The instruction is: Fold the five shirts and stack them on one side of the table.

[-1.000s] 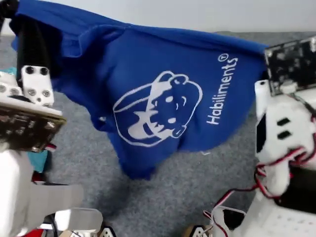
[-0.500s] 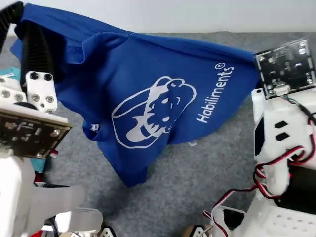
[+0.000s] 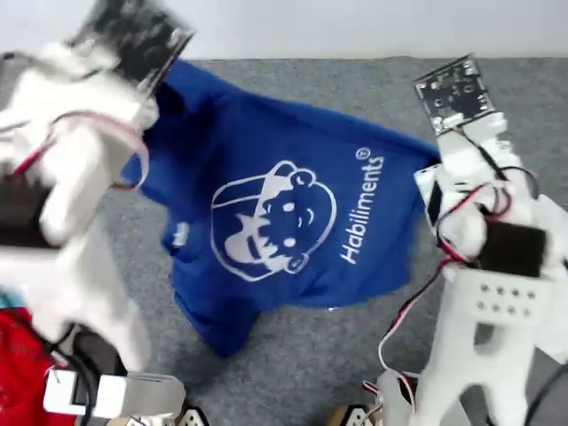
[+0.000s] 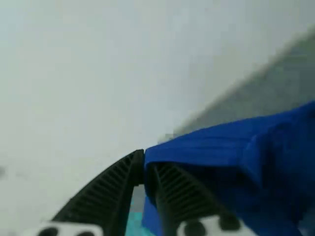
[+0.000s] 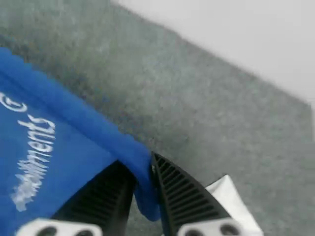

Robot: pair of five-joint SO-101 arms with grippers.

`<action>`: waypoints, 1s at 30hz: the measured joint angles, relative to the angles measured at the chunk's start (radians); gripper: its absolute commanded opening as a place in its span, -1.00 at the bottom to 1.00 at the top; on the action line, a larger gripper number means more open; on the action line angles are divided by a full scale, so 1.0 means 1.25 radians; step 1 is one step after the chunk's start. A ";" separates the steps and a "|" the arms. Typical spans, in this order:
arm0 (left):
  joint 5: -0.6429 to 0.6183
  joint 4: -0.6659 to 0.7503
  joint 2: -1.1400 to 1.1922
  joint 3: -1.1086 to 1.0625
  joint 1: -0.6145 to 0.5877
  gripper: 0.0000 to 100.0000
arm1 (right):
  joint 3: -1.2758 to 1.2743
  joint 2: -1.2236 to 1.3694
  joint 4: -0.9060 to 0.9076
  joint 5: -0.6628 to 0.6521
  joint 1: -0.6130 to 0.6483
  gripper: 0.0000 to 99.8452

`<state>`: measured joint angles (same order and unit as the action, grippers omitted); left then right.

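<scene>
- My left gripper [image 4: 145, 162] is clamped on a folded edge of the blue shirt [image 4: 231, 157]. The jaws are nearly together, with cloth pinched between them.
- My right gripper [image 5: 139, 169] is likewise closed narrow on the opposite edge of the shirt, the blue hem wrapped between the jaws.
- In the high view the shirt [image 3: 284, 231] is stretched between the two arms over the grey table [image 3: 355, 364], printed front upward. Its lower part sags and bunches toward the near side. I cannot tell whether that part touches the surface.
- Judgement: I hold it by two opposite edges so the cloth spreads out before it is laid flat. The bunched lower part suggests it is not yet evenly spread.
- Markings: a white cartoon figure [image 3: 271, 222] sits mid-chest, with a line of white lettering [image 3: 359, 209] running beside it and ending in a small circular mark. The lettering is legible but not transcribed here.
- A small pale tag [image 3: 180, 235] shows at one edge. Its print is too small to read.
- A red garment [image 3: 22, 355] lies at the near corner beside one arm's base. Judgement: folding of this shirt has not started.
</scene>
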<state>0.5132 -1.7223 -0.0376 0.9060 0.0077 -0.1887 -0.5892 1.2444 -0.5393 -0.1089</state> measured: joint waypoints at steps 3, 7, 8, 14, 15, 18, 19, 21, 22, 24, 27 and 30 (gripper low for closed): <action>-0.004 0.053 0.039 -0.195 -0.001 -1.00 | -0.075 0.045 -0.077 0.001 0.000 -0.98; -0.005 0.168 0.130 -0.377 -0.001 -1.00 | -0.134 0.125 -0.167 0.001 0.000 -0.98; -0.005 0.198 0.160 -0.398 0.000 -1.00 | -0.146 0.150 -0.189 0.001 0.000 -0.98; -0.010 0.377 0.384 -0.414 0.023 -0.99 | -0.162 0.327 -0.324 0.001 -0.001 -0.98; -0.010 0.399 0.423 -0.404 0.027 -0.98 | -0.162 0.356 -0.341 0.001 -0.001 -0.98; -0.029 0.417 0.545 -0.331 0.032 -0.82 | -0.162 0.421 -0.367 0.001 -0.001 -0.98; -0.033 0.415 0.583 -0.296 0.032 -0.77 | -0.162 0.432 -0.371 0.001 -0.001 -0.98; -0.039 0.382 0.655 -0.215 0.033 -0.71 | -0.162 0.441 -0.371 0.001 -0.001 -0.98; -0.039 0.356 0.687 -0.169 0.033 -0.69 | -0.162 0.444 -0.371 0.001 -0.001 -0.98; -0.041 0.293 0.745 -0.068 0.034 -0.65 | -0.162 0.446 -0.371 0.001 -0.001 -0.98; -0.041 0.183 0.811 0.104 0.034 -0.60 | -0.162 0.446 -0.371 0.001 -0.001 -0.98; -0.028 0.065 0.857 0.273 0.034 -0.60 | -0.162 0.446 -0.371 0.001 -0.001 -0.98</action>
<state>0.4780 -1.6410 1.0334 1.2467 0.0506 -0.3913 -0.0322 0.7810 -0.5378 -0.1105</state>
